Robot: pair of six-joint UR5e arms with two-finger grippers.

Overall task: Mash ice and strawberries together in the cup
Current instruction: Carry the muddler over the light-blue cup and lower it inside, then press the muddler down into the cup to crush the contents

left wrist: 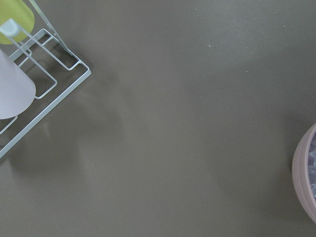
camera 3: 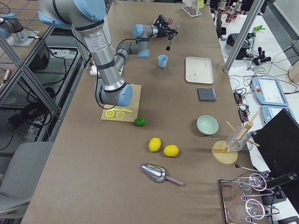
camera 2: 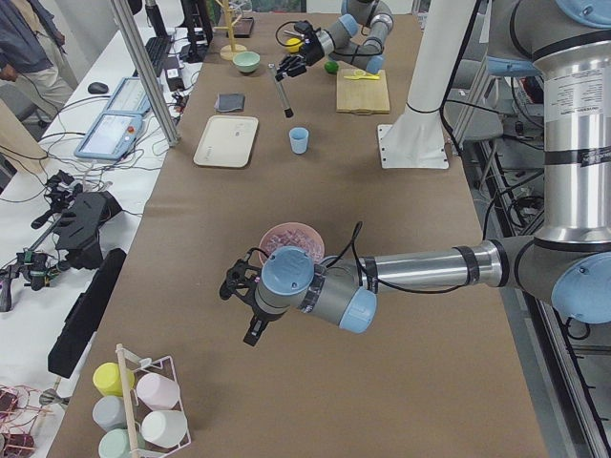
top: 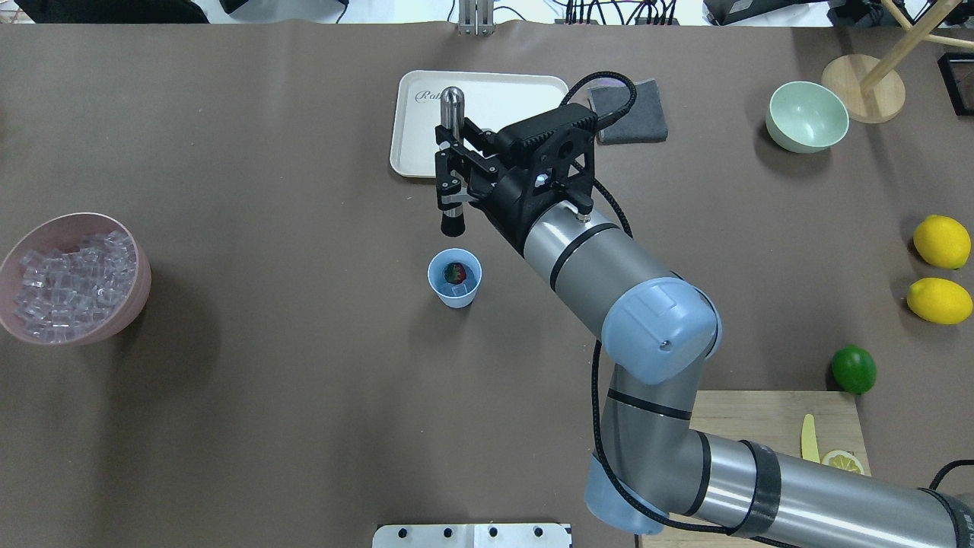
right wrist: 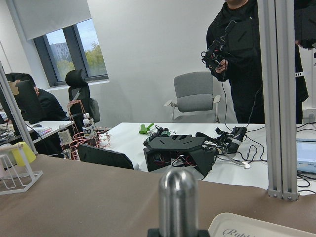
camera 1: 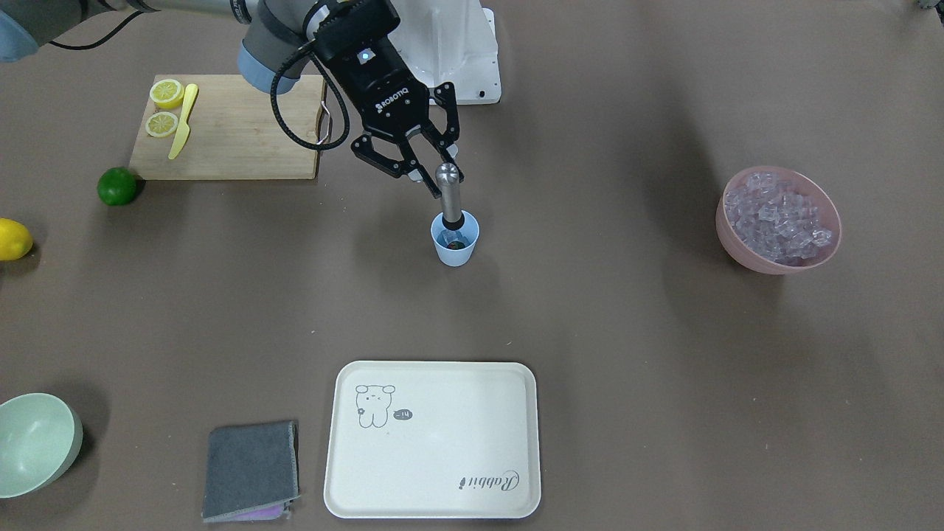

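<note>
The light-blue cup (top: 442,282) stands mid-table with a red strawberry (top: 455,270) and a clear piece of ice (top: 462,290) inside. My right gripper (top: 450,171) is shut on a steel muddler (camera 1: 448,193), held upright. Its black tip hangs a little above the cup (camera 2: 300,140), clear of the rim in the exterior left view. More ice (camera 1: 774,214) fills the pink bowl (camera 1: 737,247). My left gripper (camera 2: 251,329) hovers beside that bowl, seen only in the exterior left view, and it is open.
A white tray (camera 1: 431,442) and grey cloth (camera 1: 251,468) lie across the table from the robot. A pale-green bowl (camera 1: 33,442), a lime (camera 1: 117,185), lemons (top: 941,242) and a cutting board (camera 1: 236,133) with lemon halves and a yellow knife are on the right arm's side.
</note>
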